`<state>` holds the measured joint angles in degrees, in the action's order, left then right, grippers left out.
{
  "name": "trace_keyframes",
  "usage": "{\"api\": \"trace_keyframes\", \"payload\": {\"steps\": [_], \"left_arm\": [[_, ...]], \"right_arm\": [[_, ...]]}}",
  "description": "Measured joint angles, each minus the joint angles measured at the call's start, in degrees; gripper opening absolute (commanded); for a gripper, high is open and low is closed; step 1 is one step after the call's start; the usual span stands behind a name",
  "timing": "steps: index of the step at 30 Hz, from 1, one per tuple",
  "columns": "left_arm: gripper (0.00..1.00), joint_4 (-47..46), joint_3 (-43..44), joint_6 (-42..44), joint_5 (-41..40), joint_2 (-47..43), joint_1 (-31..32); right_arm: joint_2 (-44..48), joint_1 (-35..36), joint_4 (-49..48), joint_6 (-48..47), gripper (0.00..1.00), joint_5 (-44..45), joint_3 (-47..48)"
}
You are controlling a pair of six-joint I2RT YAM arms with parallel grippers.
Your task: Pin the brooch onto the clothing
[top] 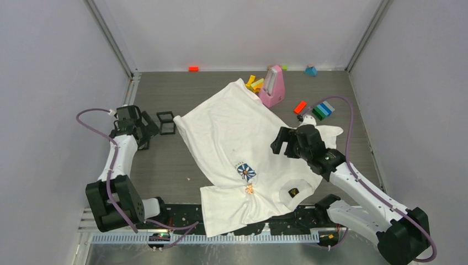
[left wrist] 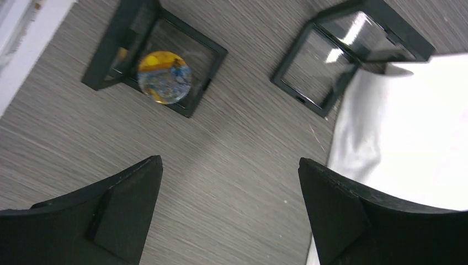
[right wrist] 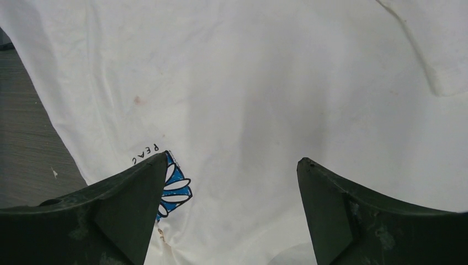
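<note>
Fabric of the white T-shirt point(top: 232, 132) lay spread across the middle of the grey table point(top: 165, 165), its black neck label point(top: 293, 192) towards the near edge. A blue daisy print point(top: 246, 171) sat left of that label, and a small orange print was on the cloth just near the daisy. The right gripper point(right wrist: 232, 157) hung over the shirt, right of the daisy, jaws wide apart and holding nothing. The left gripper point(left wrist: 229, 160) hung over bare table by the shirt's left edge, equally wide and empty. Beyond it lay two black cases: one point(left wrist: 209, 83) held a round yellow-and-blue badge point(left wrist: 164, 77), the other point(left wrist: 320, 61) touched the shirt.
</note>
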<state>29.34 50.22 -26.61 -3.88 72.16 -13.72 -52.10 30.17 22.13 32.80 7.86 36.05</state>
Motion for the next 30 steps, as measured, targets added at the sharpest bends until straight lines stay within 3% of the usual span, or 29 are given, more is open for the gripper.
{"api": "trace_keyframes", "payload": {"steps": [11,30], "left_arm": [[0.72,-5.7,-4.46,-2.71,-6.6,2.16,-4.83],[0.62,-13.88,-4.52,0.17,-3.98,11.65,-8.17]], "right_arm": [[-0.42,-1.88,-5.14,-0.26,0.89,-11.26,-2.34],[-2.01,-2.19,-11.02,0.83,0.88,-18.16,-5.05]]}}
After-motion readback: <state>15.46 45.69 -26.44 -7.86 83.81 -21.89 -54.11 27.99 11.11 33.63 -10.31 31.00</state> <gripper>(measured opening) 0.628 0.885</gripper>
